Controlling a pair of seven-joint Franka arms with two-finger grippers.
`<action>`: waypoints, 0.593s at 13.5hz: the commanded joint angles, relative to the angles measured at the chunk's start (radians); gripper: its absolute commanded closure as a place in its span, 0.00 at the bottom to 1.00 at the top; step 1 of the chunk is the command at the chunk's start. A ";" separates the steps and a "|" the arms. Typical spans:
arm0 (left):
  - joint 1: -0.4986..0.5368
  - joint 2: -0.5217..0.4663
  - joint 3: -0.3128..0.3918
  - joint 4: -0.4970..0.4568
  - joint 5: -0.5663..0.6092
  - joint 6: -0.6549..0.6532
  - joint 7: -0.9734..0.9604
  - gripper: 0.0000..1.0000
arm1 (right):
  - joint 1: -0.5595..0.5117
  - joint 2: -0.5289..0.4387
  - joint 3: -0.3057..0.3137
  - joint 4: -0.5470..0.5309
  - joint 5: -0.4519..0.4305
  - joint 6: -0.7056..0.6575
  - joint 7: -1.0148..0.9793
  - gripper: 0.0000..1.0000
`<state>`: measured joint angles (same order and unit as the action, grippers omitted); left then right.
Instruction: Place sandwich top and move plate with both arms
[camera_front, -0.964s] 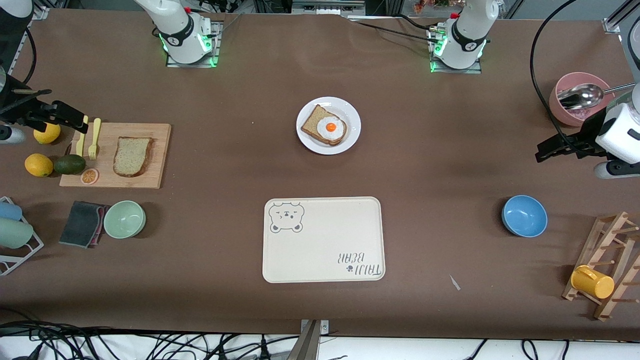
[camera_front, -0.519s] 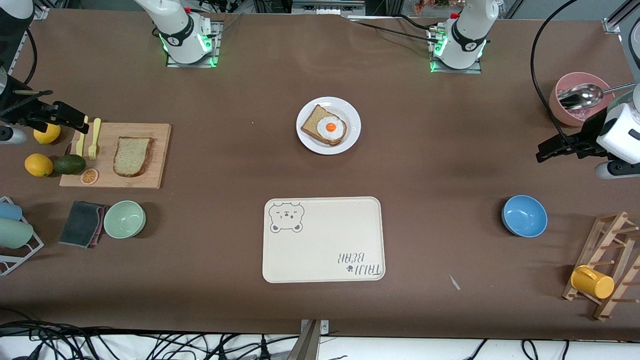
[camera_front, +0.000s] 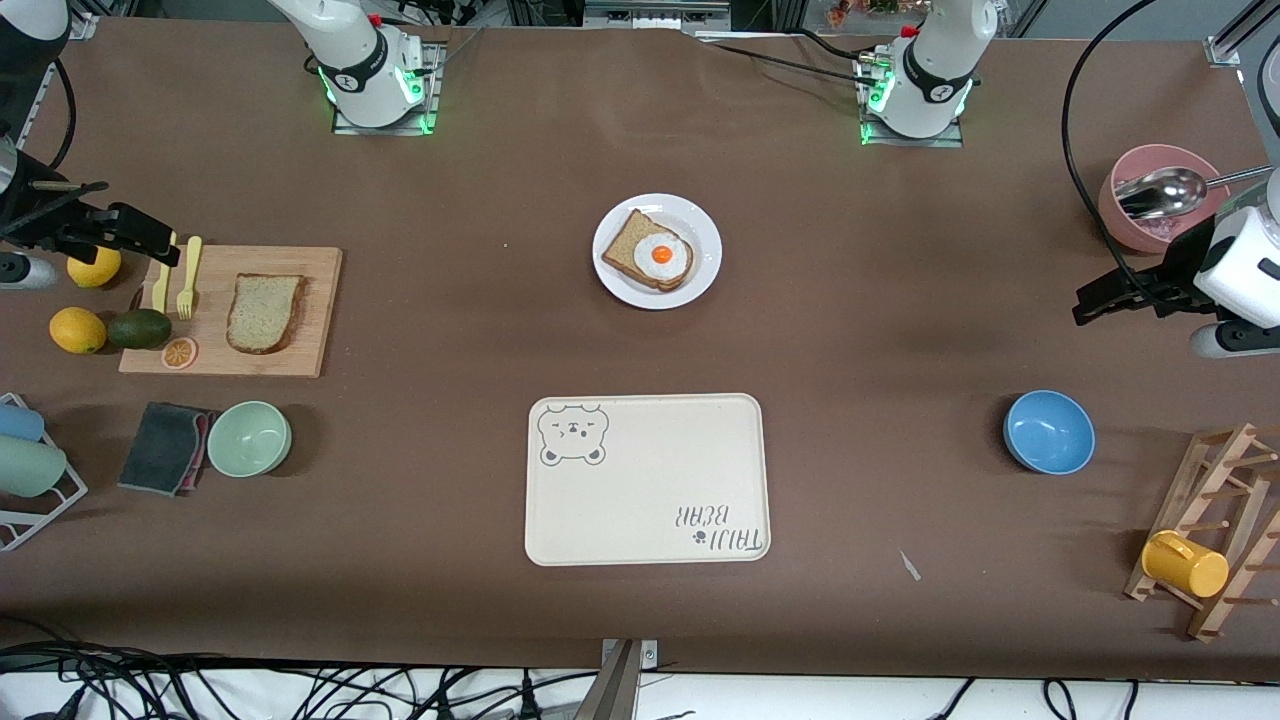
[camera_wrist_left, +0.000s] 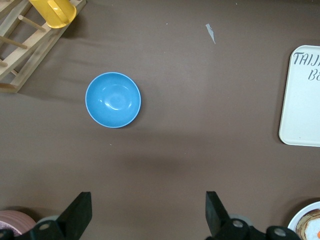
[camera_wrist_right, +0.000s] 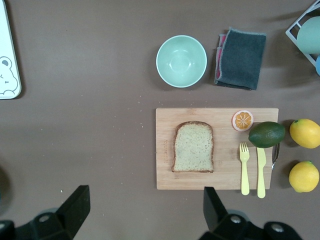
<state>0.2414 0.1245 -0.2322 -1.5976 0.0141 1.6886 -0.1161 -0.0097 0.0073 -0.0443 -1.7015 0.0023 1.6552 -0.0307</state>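
Front view: the right gripper (camera_front: 150, 240) hangs over the knife-and-fork end of the pale rectangular wooden cutting board (camera_front: 315, 310), beside the sandwich top (camera_front: 264, 312), a flat, speckled tan bread slice with a brown crust lying on that board. The small round glossy white plate (camera_front: 705, 232), carrying a darker slice with a fried egg (camera_front: 662, 255), sits mid-table, well apart from both grippers. The left gripper (camera_front: 1095, 298) hovers near the round pink bowl (camera_front: 1125, 225).

Left wrist view: the left gripper's (camera_wrist_left: 147, 212) jaws stand wide apart, a smooth round blue bowl (camera_wrist_left: 113, 100) on the table below.

Right wrist view: the right gripper's (camera_wrist_right: 145, 210) jaws are spread, empty, above the board's edge near the sandwich top (camera_wrist_right: 193, 146).
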 joint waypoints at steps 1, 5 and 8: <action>0.009 -0.002 -0.002 0.004 -0.020 0.003 0.003 0.00 | -0.007 -0.006 0.007 -0.015 -0.002 -0.020 0.006 0.00; 0.007 0.000 -0.002 0.004 -0.022 0.005 0.003 0.00 | -0.003 0.013 0.010 -0.024 -0.024 -0.099 0.006 0.00; 0.009 0.000 -0.002 0.004 -0.022 0.005 0.003 0.00 | 0.066 0.049 0.012 -0.033 -0.134 -0.147 0.018 0.00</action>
<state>0.2417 0.1251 -0.2322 -1.5976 0.0141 1.6887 -0.1161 0.0250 0.0420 -0.0387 -1.7261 -0.0742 1.5258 -0.0302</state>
